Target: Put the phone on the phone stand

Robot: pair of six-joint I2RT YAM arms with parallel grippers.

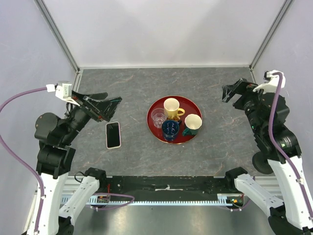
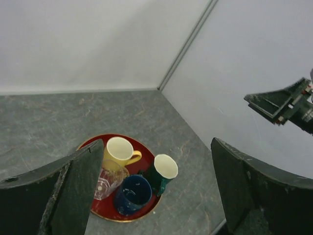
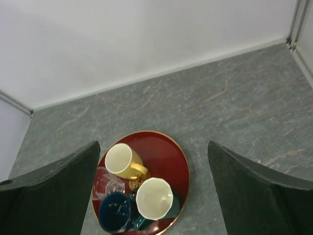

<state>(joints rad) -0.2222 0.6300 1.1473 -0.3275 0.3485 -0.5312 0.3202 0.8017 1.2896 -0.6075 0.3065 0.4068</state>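
The phone (image 1: 113, 135) lies flat on the grey table, screen up, left of the red tray; neither wrist view shows it. My left gripper (image 1: 111, 101) hovers open and empty high above and behind the phone; in its own view (image 2: 156, 142) the jaws stand wide apart. A small black object with a round base (image 1: 262, 163), which seems to be the phone stand, sits at the right edge, partly hidden by my right arm. My right gripper (image 1: 231, 92) is open and empty, raised at the right of the tray; its wrist view (image 3: 152, 144) shows the jaws wide apart.
A red round tray (image 1: 188, 105) sits mid-table with a yellow mug (image 1: 172, 106), a green mug (image 1: 192, 122), a dark blue cup (image 1: 170, 129) and a clear glass (image 1: 158, 117). White walls close the back and both sides.
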